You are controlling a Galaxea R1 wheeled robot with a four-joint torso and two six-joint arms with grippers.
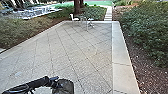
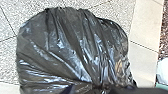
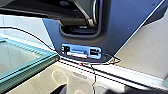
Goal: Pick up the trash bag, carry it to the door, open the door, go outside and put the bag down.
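Left end effector (image 2: 99,87) is clamped on the trash bag (image 2: 72,47); outdoor carry appears underway, next requiring controlled lowering onto the paving (image 1: 82,50).

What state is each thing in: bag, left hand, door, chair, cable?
Bag: bulging, gathered at the neck, held.
Left hand: closed on the bag's neck.
Door: open, swung out of line with its threshold.
Chair: upright, unoccupied.
Cable: slack, curving.
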